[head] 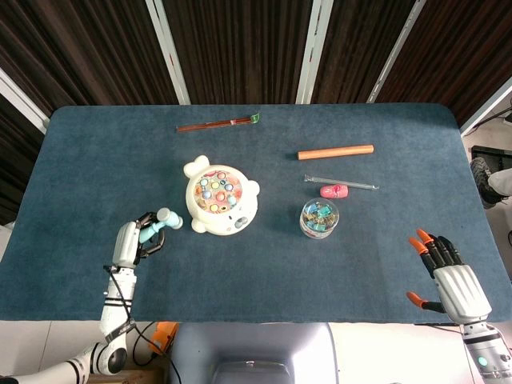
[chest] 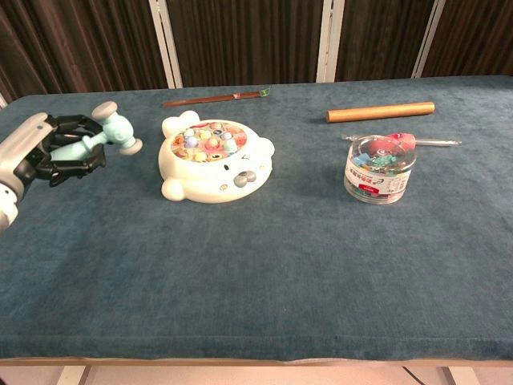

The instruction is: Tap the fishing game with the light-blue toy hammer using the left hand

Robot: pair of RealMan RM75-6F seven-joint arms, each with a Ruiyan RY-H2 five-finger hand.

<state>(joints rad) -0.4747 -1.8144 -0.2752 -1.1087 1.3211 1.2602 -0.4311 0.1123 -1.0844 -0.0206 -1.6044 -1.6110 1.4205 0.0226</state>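
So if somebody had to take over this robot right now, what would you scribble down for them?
Left hand: holds the light-blue toy hammer, raised off the table, head just left of the fishing game and not touching it.
Right hand: open, fingers spread, at the near right table edge, holding nothing.
Done: hammer grasped and lifted.
Left: bring the hammer head onto the game and tap it.

Light-blue toy hammer (chest: 111, 133) beside fishing game (chest: 214, 159)
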